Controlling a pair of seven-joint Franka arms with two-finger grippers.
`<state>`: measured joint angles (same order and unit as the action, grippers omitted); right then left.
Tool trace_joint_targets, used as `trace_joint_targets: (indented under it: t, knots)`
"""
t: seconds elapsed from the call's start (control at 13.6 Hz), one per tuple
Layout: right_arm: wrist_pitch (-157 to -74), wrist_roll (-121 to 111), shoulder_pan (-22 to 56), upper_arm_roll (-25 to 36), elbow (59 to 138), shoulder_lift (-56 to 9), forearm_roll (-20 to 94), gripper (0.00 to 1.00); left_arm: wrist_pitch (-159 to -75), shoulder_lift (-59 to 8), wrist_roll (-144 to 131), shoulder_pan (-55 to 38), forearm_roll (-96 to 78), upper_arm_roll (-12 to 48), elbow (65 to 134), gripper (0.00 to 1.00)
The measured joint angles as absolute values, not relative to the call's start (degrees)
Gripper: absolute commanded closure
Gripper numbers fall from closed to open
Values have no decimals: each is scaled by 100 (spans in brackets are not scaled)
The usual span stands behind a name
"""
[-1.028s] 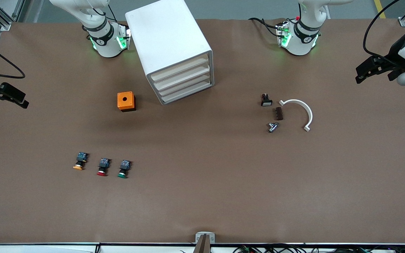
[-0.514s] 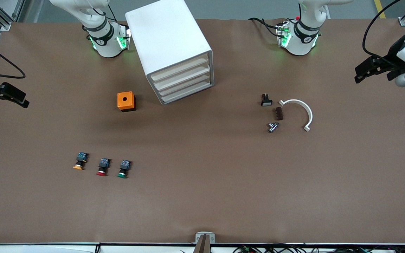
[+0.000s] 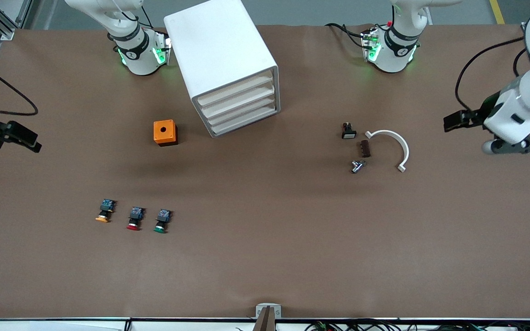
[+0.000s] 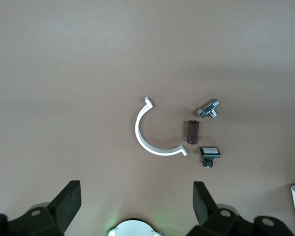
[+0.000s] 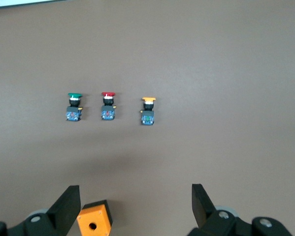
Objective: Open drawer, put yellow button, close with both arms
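The white cabinet [image 3: 221,55] stands between the arm bases, and its uppermost drawer [image 3: 235,89] is shut. The yellow button [image 3: 104,212] lies on the table toward the right arm's end, beside a red-capped button [image 3: 134,219] and a green-capped one [image 3: 161,221]. It also shows in the right wrist view [image 5: 147,110]. My right gripper [image 3: 25,138] [image 5: 135,206] is open and empty, up in the air at the right arm's end of the table. My left gripper [image 3: 453,122] [image 4: 136,204] is open and empty over the left arm's end of the table.
An orange box with a hole [image 3: 165,133] [image 5: 94,222] sits beside the cabinet. A white arc piece [image 3: 403,143] [image 4: 154,135], a brown block [image 4: 193,132], a metal part [image 4: 209,108] and a white-capped switch [image 4: 210,153] lie toward the left arm's end.
My left arm has swung its gripper in from the table's end toward the small parts. My right gripper has drifted slightly. Nothing on the table has moved.
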<state>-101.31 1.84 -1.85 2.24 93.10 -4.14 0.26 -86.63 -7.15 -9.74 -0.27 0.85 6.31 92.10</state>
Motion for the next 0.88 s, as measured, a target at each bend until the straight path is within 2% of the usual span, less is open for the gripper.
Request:
trace_joint_targets:
  t: [0.44, 0.88]
  knots:
    - [-10872, -364, -301, 226, 9358, -1555, 14, 0, -8676, -2111, -2709, -921, 79, 684, 8566, 0]
    - [-11683, -510, -498, 225, 9392, -2803, 8, 0, -8675, -2822, -5429, -1892, 61, 719, 8283, 0]
